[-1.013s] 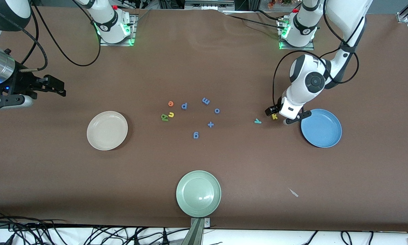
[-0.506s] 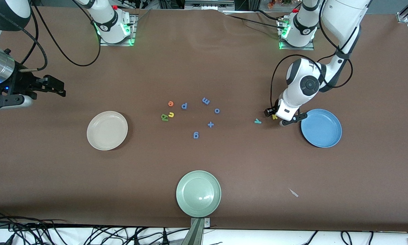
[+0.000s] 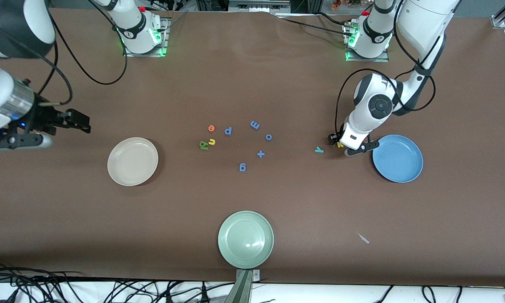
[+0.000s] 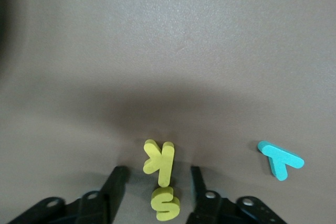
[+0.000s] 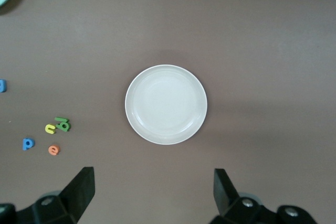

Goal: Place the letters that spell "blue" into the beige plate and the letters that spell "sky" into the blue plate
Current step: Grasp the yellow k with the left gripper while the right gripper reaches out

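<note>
Hidden: from the front I lose the small yellow foam s point(image 4: 165, 203) and most of the yellow foam k point(image 4: 159, 162) under the left gripper point(image 3: 343, 145).
Left gripper: fingers spread, straddling both on the table, touching neither, at nine o'clock of the round sky-blue plate point(image 3: 397, 158).
Teal y point(image 3: 319, 149): one, flat, beside them.
Right gripper point(image 3: 85, 125): spread wide, empty, over bare table near the smooth cream-beige plate point(image 3: 132, 161).
Count: orange e point(image 3: 211, 128), yellow u point(image 3: 212, 142), two green letters point(image 3: 203, 145), mid-table.

Pale green plate point(image 3: 245, 239), blue letters point(image 3: 255, 125)
</note>
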Tool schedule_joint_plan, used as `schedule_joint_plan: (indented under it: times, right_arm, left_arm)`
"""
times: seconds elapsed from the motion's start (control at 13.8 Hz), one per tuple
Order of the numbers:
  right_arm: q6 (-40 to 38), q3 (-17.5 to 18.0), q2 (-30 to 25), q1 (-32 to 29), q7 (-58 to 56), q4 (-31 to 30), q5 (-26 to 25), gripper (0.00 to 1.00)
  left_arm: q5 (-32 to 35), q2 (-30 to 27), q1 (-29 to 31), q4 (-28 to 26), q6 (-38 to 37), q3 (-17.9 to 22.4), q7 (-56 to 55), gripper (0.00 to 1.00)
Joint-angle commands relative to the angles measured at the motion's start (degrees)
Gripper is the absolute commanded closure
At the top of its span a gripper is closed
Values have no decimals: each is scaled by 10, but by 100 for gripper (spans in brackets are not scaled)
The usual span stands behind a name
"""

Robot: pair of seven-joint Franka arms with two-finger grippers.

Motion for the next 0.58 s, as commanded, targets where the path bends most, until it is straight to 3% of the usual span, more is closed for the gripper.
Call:
schedule_joint_plan:
  times: [0.0,0.36,0.51]
  right_arm:
    - [-4,7,13,23,13,2,5,0]
    - [95,10,59,100,94,-57,11,0]
    - [122,12,86,117,129,-58,12,0]
  left_arm:
    - [39,1,2,4,4,5,-9,46]
    - [113,3,3,6,7,4,-78,50]
    - [138,4,4,6,7,3,-100,62]
